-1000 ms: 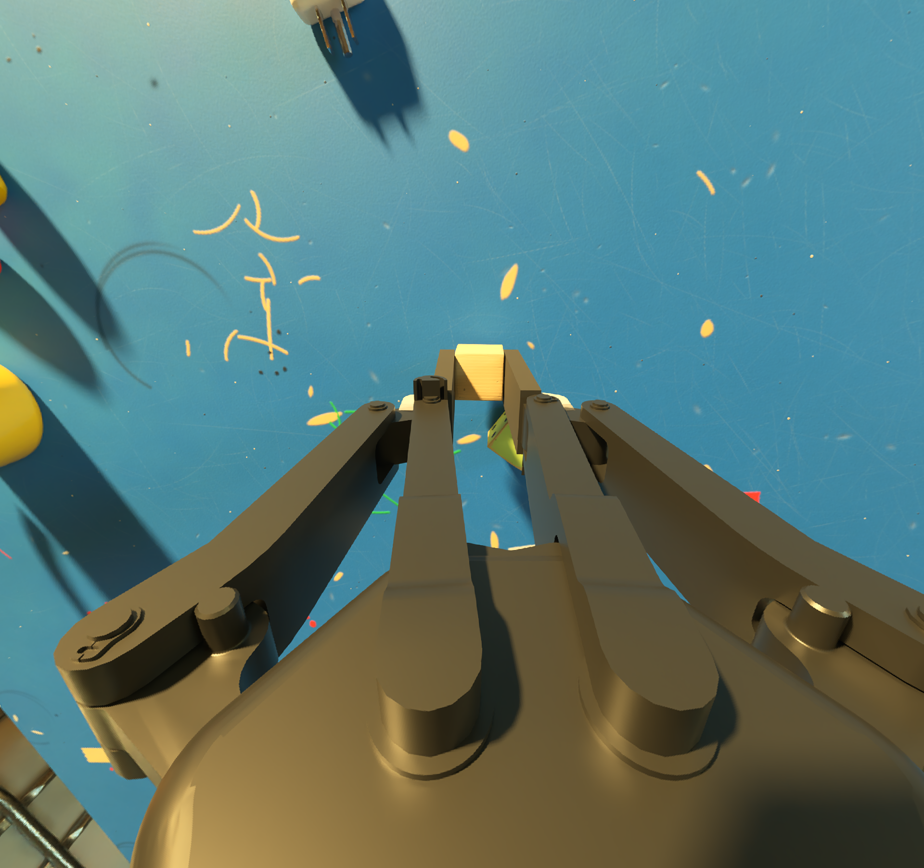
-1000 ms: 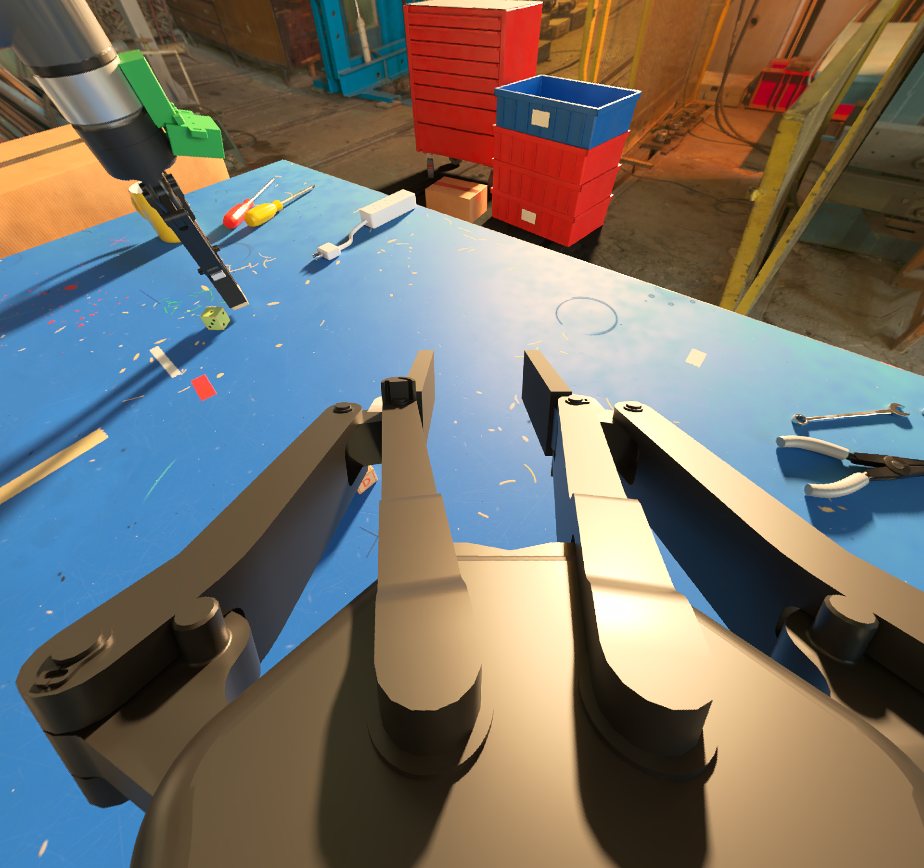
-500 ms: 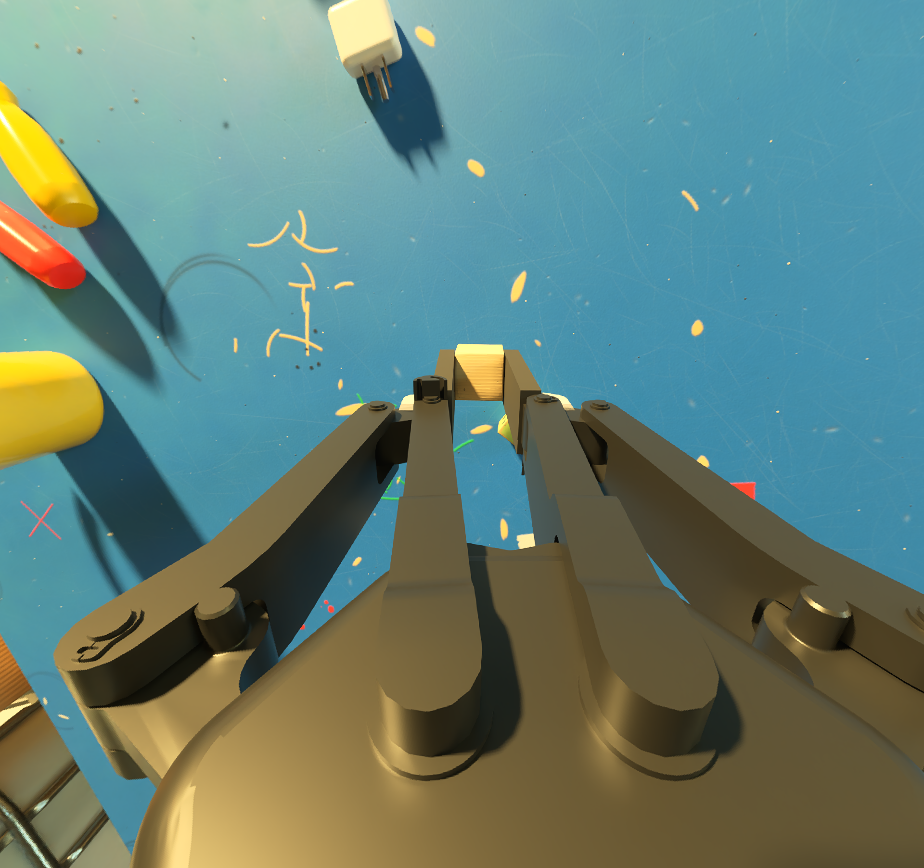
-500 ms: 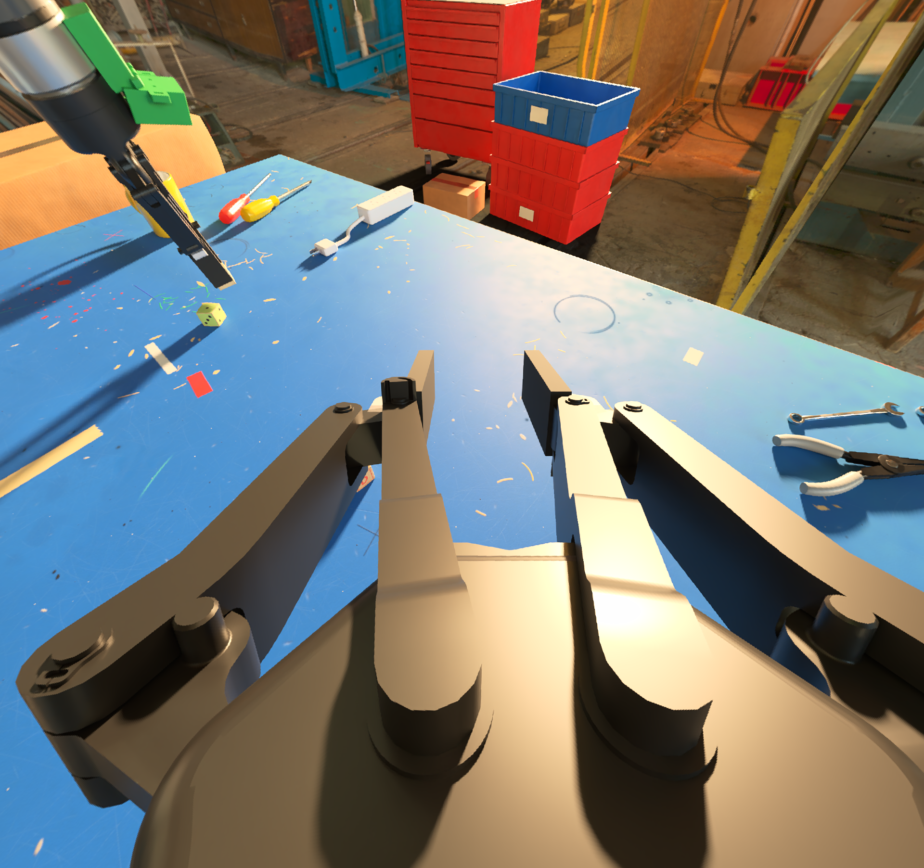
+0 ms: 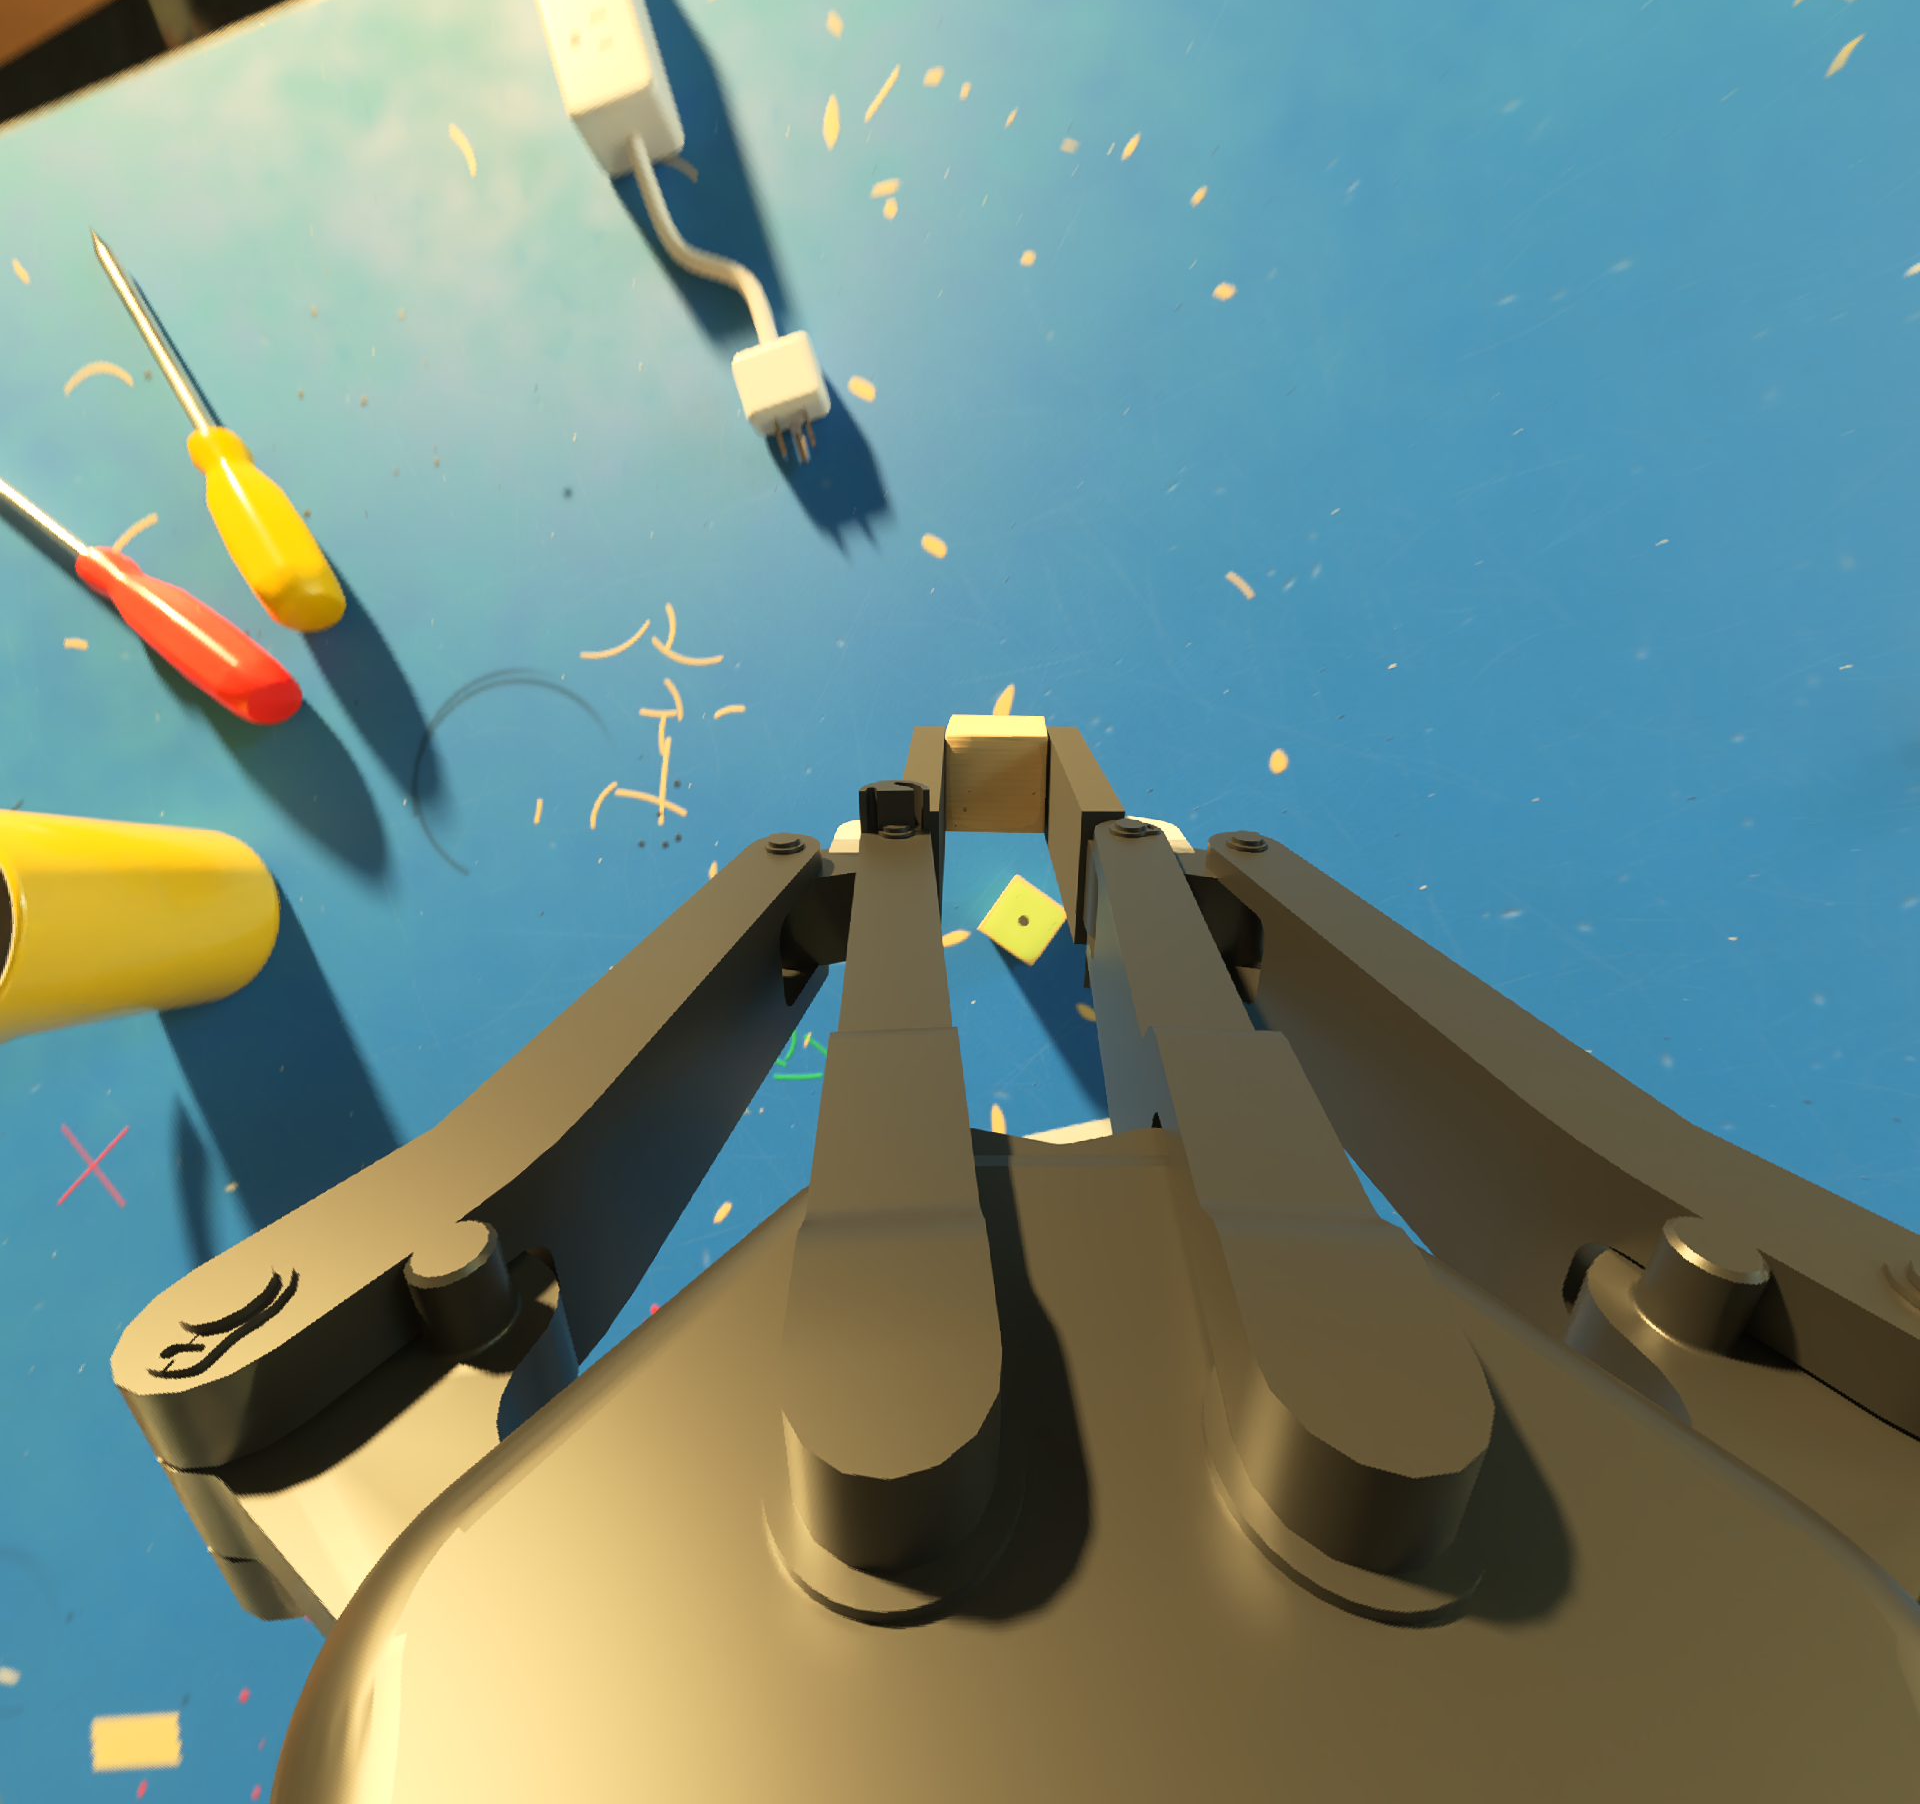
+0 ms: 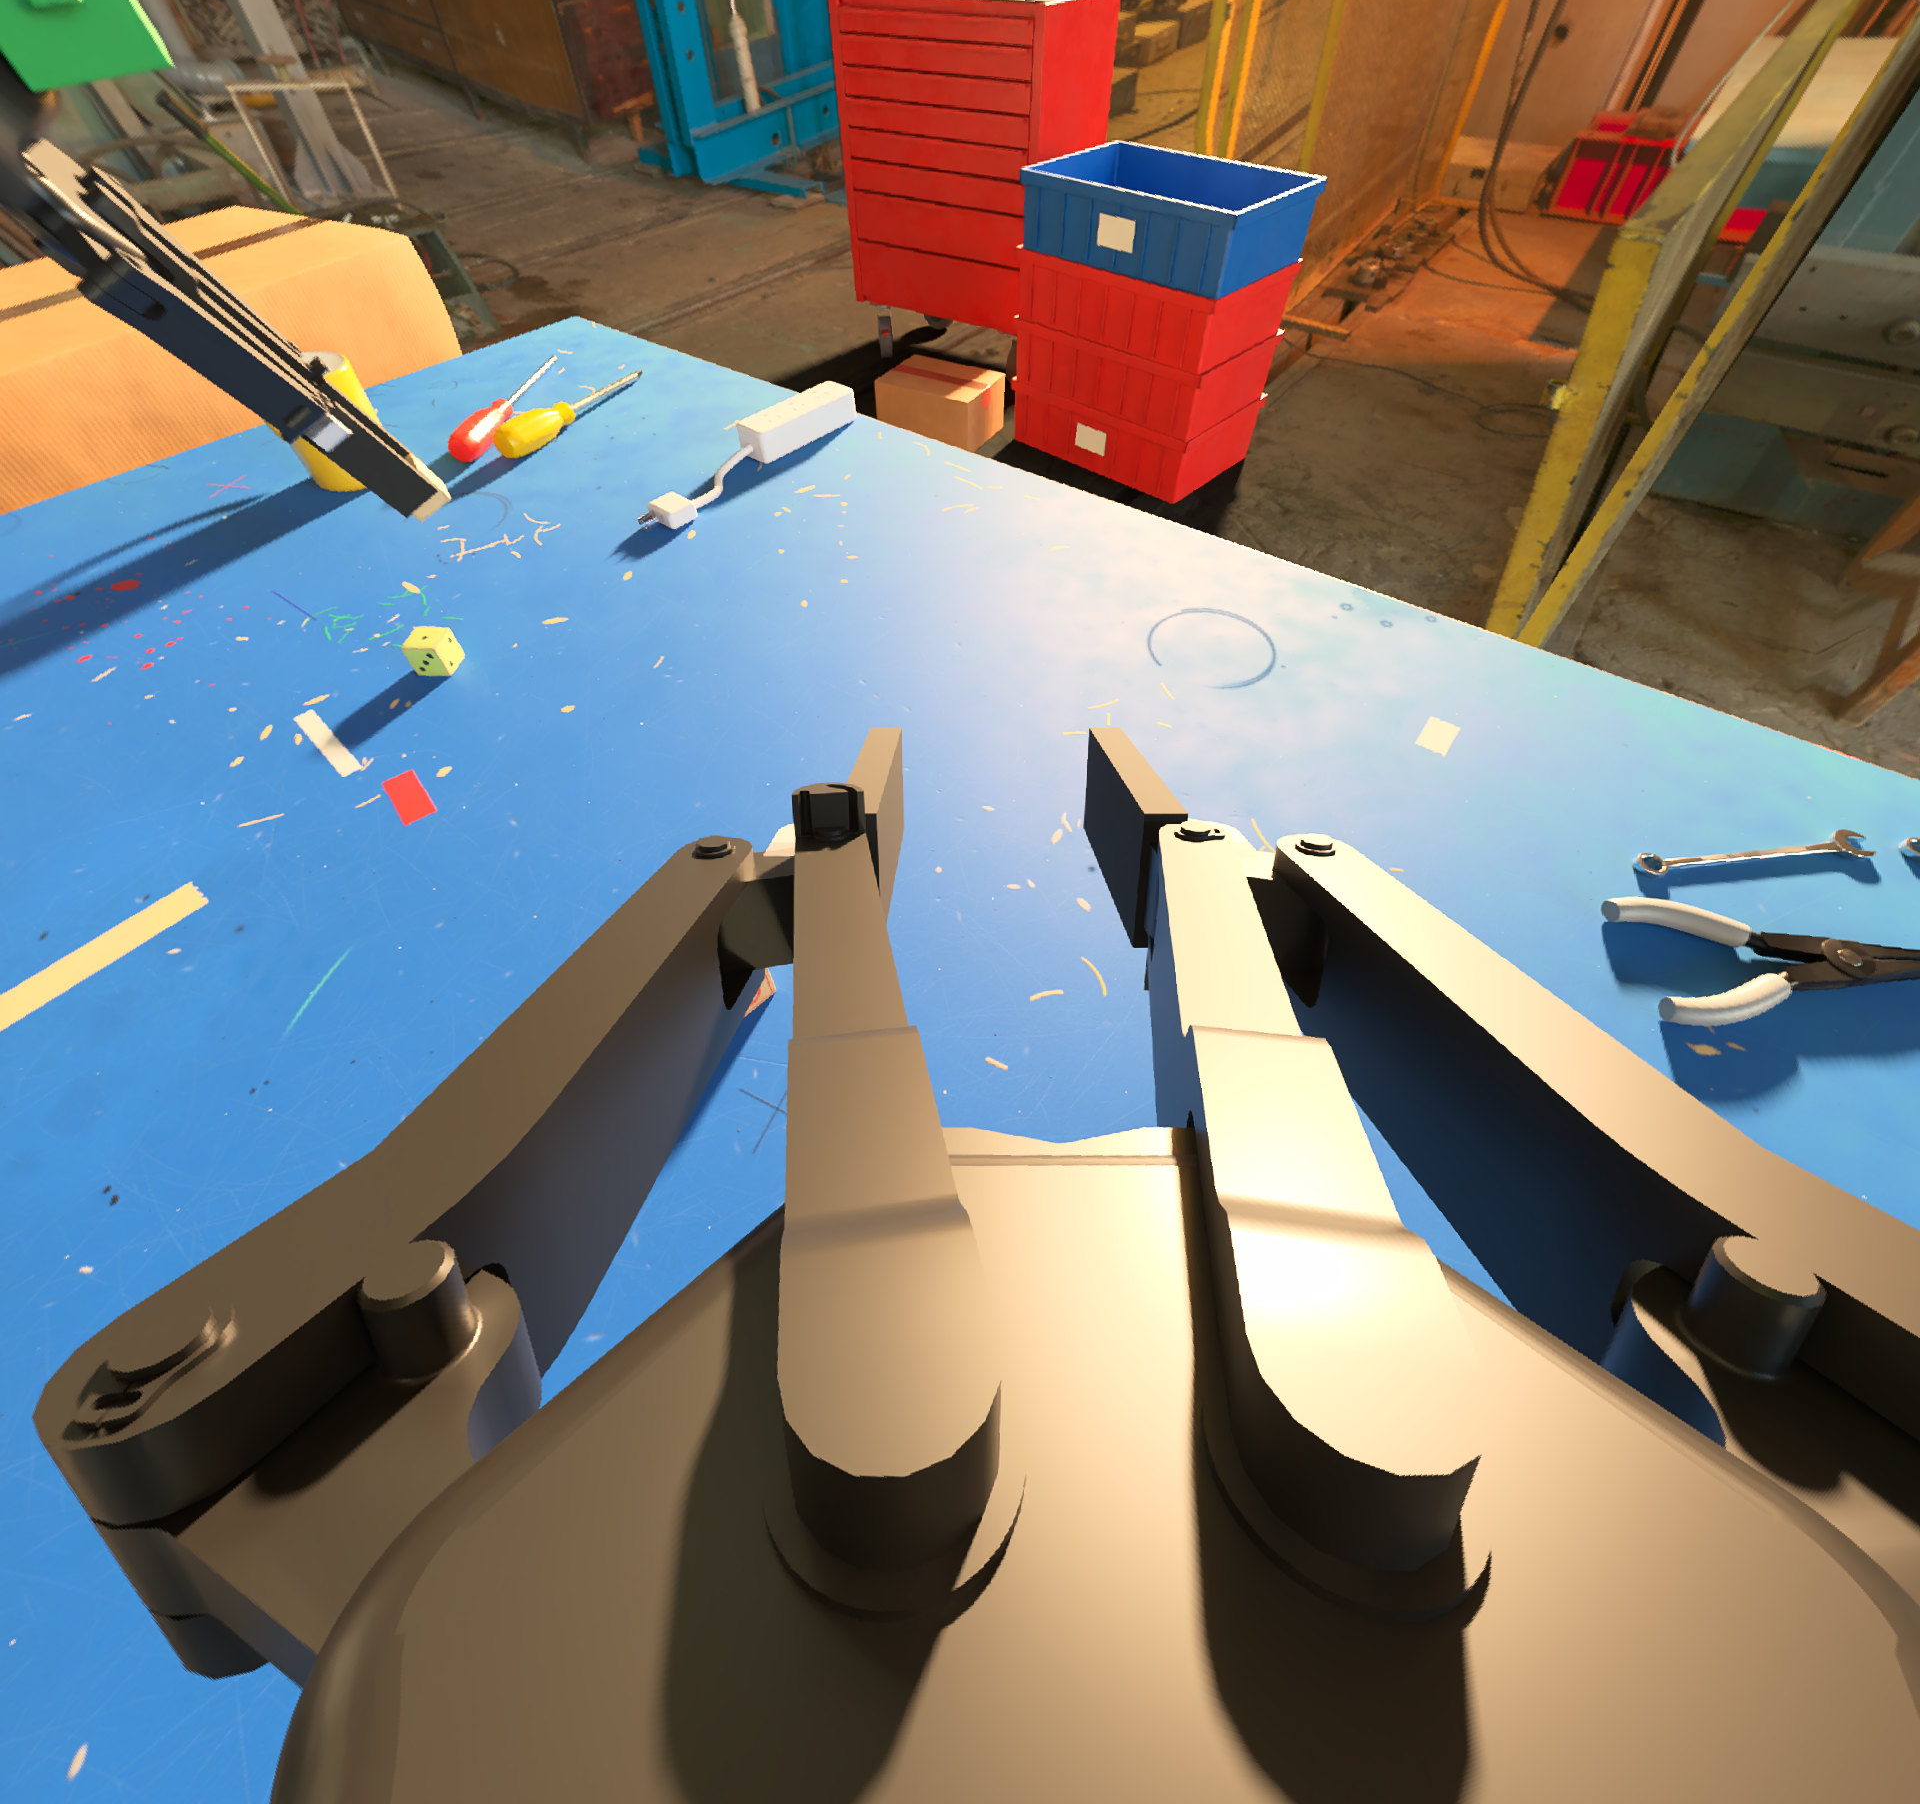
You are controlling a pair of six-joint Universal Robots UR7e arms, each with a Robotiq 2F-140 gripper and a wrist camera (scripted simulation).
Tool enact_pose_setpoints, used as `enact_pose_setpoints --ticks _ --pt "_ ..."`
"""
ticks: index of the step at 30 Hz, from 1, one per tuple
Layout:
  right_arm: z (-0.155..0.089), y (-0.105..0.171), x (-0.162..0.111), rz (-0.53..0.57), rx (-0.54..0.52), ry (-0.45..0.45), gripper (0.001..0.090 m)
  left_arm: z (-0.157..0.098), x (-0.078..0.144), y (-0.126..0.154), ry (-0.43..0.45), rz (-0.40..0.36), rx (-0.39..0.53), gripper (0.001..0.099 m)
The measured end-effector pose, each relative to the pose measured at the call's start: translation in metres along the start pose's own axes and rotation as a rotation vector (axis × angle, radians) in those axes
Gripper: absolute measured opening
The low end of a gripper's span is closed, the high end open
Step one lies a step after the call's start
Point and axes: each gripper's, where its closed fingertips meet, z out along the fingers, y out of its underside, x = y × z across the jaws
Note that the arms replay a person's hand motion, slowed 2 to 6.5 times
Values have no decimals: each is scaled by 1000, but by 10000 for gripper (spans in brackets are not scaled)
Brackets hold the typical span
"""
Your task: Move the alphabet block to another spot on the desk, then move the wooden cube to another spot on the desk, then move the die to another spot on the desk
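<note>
The left gripper point(image 5: 995, 775) is clamped on the wooden cube point(image 5: 994, 770), carrying it in the air above the blue desk point(image 5: 1455, 404). Below, between the fingers, the yellow-green die point(image 5: 1022, 920) lies on the desk; in the right wrist view it point(image 6: 432, 651) sits well apart from the raised left gripper point(image 6: 416, 497). The right gripper point(image 6: 992, 788) hovers with its jaws apart, holding nothing. A small pale-and-red corner point(image 6: 767, 987) peeks out behind its left finger, possibly the alphabet block. Two screwdrivers point(image 5: 223, 549) and a white power strip point(image 5: 603, 19) lie farther off.
</note>
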Motion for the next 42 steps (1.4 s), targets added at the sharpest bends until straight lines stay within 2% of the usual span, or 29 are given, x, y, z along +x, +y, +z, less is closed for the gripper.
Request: enact_pose_setpoints --ticks 5,10,15,22,27,32,42 --pt "0 1 1 0 -3 3 475 -28 20 -17 65 42 145 256" --pt "1 1 2 1 -6 6 475 -56 50 -32 160 119 291 256" --pt "1 2 2 3 -8 8 474 -83 91 -41 286 238 416 256" --pt "1 2 2 4 -8 7 474 -113 156 -40 470 457 531 256" --pt "1 1 2 4 -7 3 474 -123 199 -33 565 612 571 256" --pt "1 1 0 2 -7 -2 474 -120 236 -26 609 742 576 256" --pt "1 1 -3 -6 -8 -10 475 -87 290 -15 572 920 505 256"
